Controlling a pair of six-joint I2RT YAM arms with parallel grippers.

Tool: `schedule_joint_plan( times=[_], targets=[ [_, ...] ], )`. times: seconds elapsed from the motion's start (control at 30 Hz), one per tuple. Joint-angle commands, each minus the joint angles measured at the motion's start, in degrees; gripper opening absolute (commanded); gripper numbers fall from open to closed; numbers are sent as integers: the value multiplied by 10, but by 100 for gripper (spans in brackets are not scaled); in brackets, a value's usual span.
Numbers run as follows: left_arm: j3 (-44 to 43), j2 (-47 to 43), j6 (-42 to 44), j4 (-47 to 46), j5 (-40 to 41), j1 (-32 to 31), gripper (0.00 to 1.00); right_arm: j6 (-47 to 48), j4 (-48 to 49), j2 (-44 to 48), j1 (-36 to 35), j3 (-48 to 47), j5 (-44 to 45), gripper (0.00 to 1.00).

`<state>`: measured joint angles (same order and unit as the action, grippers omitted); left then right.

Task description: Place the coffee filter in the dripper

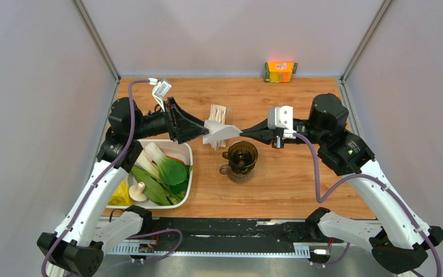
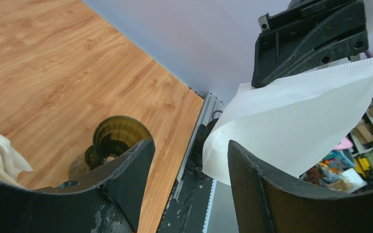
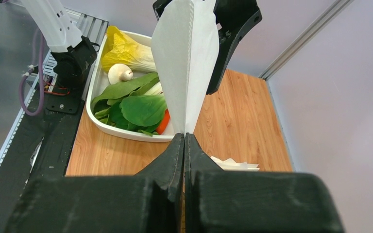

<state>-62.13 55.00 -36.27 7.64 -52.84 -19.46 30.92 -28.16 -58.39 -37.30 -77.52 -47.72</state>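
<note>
Right gripper [image 1: 239, 131] is clamped on the coffee filter [image 1: 218, 134], raised near the dripper [image 1: 242, 157]; left gripper [image 1: 203, 130] is spread wide.

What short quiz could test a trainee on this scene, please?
1. True or false: the coffee filter already sits inside the dripper.
2. Fill in: the jaws of the left hand stand ____ (open or shut).
3. Which hand pinches the filter? A. left hand B. right hand C. neither

Key: 1 false, it is held in the air; 2 open; 3 B.
</note>
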Motion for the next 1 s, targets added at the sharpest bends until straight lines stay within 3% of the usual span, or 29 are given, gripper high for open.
schedule_joint_plan(
  times=[0.0, 0.07, 0.17, 0.33, 0.43, 0.53, 0.63, 0.7, 0.8, 0.97],
  targets=[
    [39, 1, -131, -160, -40, 0, 68, 26, 16, 4, 2, 4, -21, 0],
    [61, 3, -180, -217, -45, 0, 66, 30, 20, 2, 2, 6, -21, 0],
    [85, 7, -235, -301, -49, -4, 54, 37, 23, -3, 1, 10, -16, 0],
    [99, 12, -252, -318, -43, -32, 38, 44, 34, -9, 1, 14, -13, 0],
    [99, 12, -248, -315, -31, -39, 10, 45, 37, -16, 1, 12, -6, 1],
    [74, 11, -188, -263, 3, -40, 1, 10, 37, -18, 2, 9, 40, 26],
    [18, 9, -74, -109, 86, -40, 0, -69, 36, -15, 15, -2, 103, 76],
    [-48, 15, 19, -33, 155, -40, 0, -108, 32, -2, 38, -1, 122, 95],
    [-107, 35, 157, 46, 257, -47, 0, -170, 32, 9, 66, -21, 151, 100],
    [-199, 69, 360, 107, 457, -129, 0, -267, 47, -20, 72, -108, 226, 100]
  ],
)
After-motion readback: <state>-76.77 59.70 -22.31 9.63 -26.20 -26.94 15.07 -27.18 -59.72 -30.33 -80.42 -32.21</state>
